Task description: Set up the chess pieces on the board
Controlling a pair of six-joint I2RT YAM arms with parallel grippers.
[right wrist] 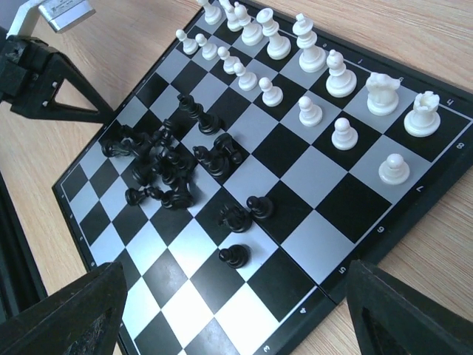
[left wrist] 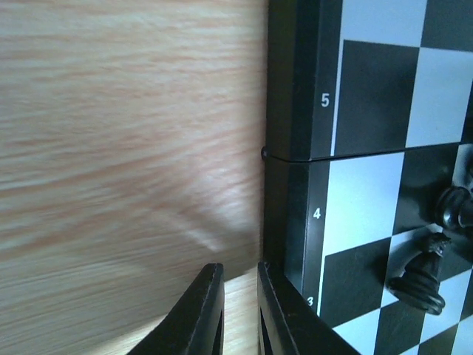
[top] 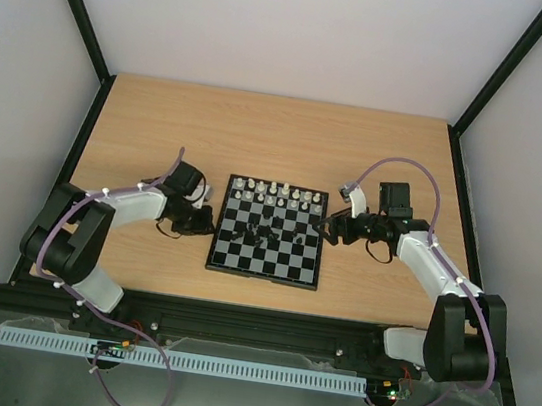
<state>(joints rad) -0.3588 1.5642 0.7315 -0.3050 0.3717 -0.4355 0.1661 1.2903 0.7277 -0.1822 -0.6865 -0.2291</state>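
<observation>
The board (top: 265,263) lies in the middle of the table. White chess pieces (top: 277,193) stand in two rows along its far side, and they also show in the right wrist view (right wrist: 310,74). Black chess pieces (right wrist: 159,159) lie heaped in the board's middle, with three more (right wrist: 234,255) standing nearer its right edge. My left gripper (top: 210,221) is low at the board's left rim (left wrist: 292,111), its fingers (left wrist: 211,310) almost together with nothing between them. My right gripper (top: 326,231) hangs open and empty over the board's right edge (right wrist: 233,270).
The wooden table (top: 162,117) is walled in by white panels on black frame posts (top: 77,4). Two black pieces (left wrist: 421,277) lie near the board's left files. The left arm's gripper body (right wrist: 44,81) shows beyond the board's far side in the right wrist view.
</observation>
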